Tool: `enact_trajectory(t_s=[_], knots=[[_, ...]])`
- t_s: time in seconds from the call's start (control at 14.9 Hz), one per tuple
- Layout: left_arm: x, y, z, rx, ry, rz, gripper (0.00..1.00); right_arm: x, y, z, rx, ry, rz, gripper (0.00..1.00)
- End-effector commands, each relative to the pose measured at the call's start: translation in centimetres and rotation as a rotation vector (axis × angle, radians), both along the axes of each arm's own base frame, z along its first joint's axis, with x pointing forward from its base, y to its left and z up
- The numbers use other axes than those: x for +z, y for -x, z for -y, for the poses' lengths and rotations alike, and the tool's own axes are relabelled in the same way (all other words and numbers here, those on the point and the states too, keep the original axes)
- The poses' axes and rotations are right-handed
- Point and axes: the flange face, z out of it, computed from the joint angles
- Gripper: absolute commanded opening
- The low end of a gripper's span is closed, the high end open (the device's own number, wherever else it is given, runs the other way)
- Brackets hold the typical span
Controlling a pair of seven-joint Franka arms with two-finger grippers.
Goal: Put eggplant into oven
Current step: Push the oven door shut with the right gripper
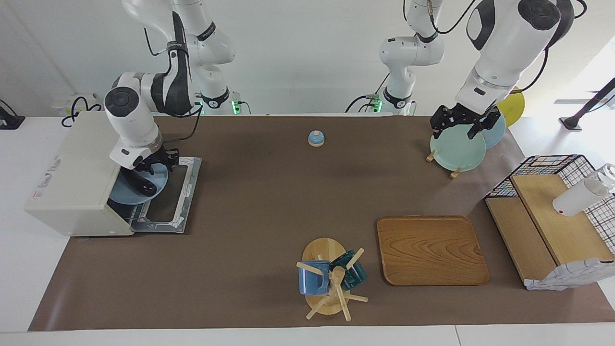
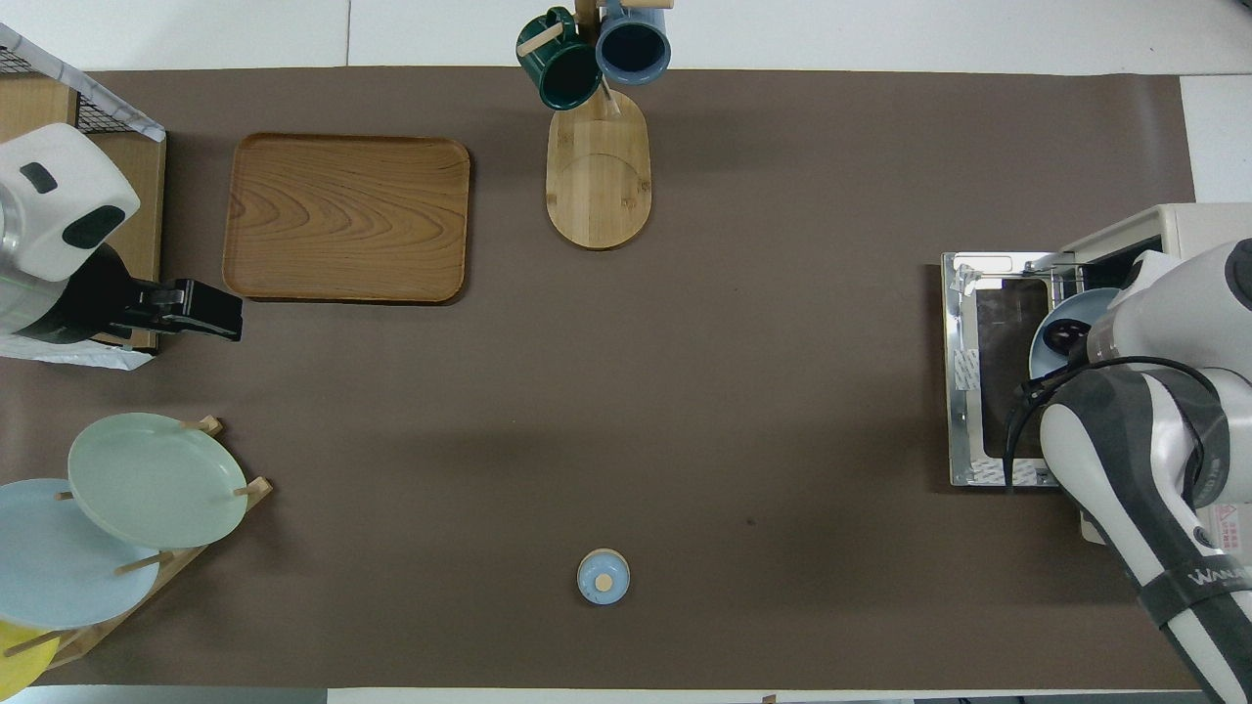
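The cream-white oven (image 1: pixel 72 168) stands at the right arm's end of the table, its door (image 1: pixel 181 192) dropped open flat on the mat. My right gripper (image 1: pixel 156 163) is at the oven's mouth, opening at the rim of a light blue plate (image 1: pixel 156 185). The dark eggplant (image 1: pixel 138 186) lies on that plate, partly inside the oven. In the overhead view the plate (image 2: pixel 1049 360) and a bit of the eggplant (image 2: pixel 1061 335) show over the door (image 2: pixel 978 391), beside the oven (image 2: pixel 1203 227); the wrist hides the gripper. My left gripper (image 1: pixel 462 127) waits between the shelf and the plate rack.
A plate rack (image 1: pixel 456 151) with pale green, blue and yellow plates stands at the left arm's end. A wooden tray (image 1: pixel 431 250), a mug tree (image 1: pixel 329 281) with two mugs, a small blue bell (image 1: pixel 316 138) and a wire-and-wood shelf (image 1: pixel 552 221) are also on the table.
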Motion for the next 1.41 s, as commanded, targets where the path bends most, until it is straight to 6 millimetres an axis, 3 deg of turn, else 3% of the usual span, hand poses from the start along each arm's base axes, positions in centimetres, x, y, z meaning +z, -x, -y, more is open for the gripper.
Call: enact_trajectory(t_s=[0.0, 0.13, 0.2, 0.33, 0.4, 0.67, 0.8, 1.34], knots=[[0.3, 0.4, -0.3, 0.005, 0.010, 0.002, 1.00, 1.5, -0.5, -1.2, -0.003, -0.033, -0.013, 0.61], [0.3, 0.4, -0.3, 0.008, 0.010, 0.002, 1.00, 2.5, -1.5, -4.0, -0.014, -0.049, -0.004, 0.54], [0.2, 0.4, -0.3, 0.007, 0.009, 0.000, 1.00, 2.4, -1.7, -5.8, -0.050, -0.042, 0.018, 0.41], [0.2, 0.4, -0.3, 0.005, 0.009, 0.000, 1.00, 1.4, -1.3, -10.2, -0.101, -0.038, 0.090, 0.05], [0.2, 0.4, -0.3, 0.007, 0.009, 0.000, 1.00, 0.5, -1.2, -11.8, -0.121, -0.036, 0.107, 0.00], [0.2, 0.4, -0.3, 0.005, 0.009, 0.000, 1.00, -5.3, -1.8, -13.7, -0.166, -0.040, 0.139, 0.00], [0.3, 0.4, -0.3, 0.007, 0.009, 0.002, 1.00, -7.3, -2.2, -13.0, -0.165, -0.035, 0.128, 0.00], [0.3, 0.4, -0.3, 0.007, 0.009, 0.002, 1.00, -8.4, -2.0, -11.4, -0.115, 0.033, 0.112, 0.00]])
